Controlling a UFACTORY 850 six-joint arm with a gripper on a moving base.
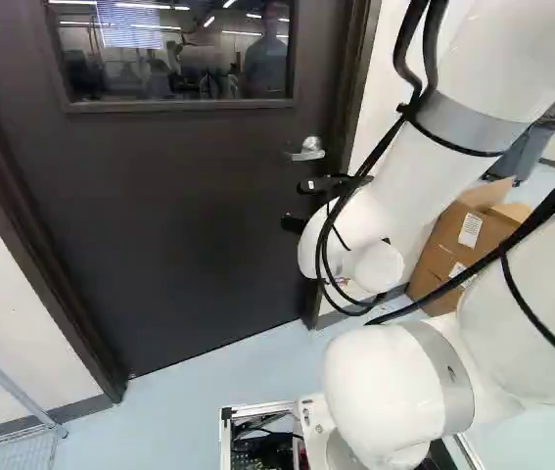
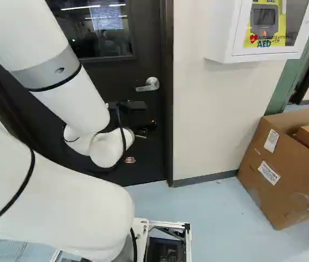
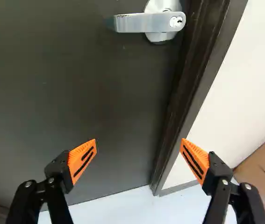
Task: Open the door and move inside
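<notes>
My gripper [image 1: 297, 204] hangs before the dark door [image 1: 179, 225], a little below its silver lever handle [image 1: 308, 150]. Seen from the wrist, the gripper [image 3: 139, 142] is open, its orange-padded fingers wide apart with nothing between them. The lever handle [image 3: 139, 22] lies ahead of and beyond the fingertips, level, not touched by them. One finger is over the door panel, the other over the frame and wall side. The door [image 2: 143, 147] stands closed in its dark frame [image 2: 168, 125].
Right of the door frame is a white wall [image 2: 219, 109] bearing a white AED cabinet [image 2: 218, 33]. Open cardboard boxes [image 2: 277, 164] stand on the floor by that wall. A wire rack [image 1: 11, 387] is at the lower left of the left base view. The door has a window [image 1: 174, 59].
</notes>
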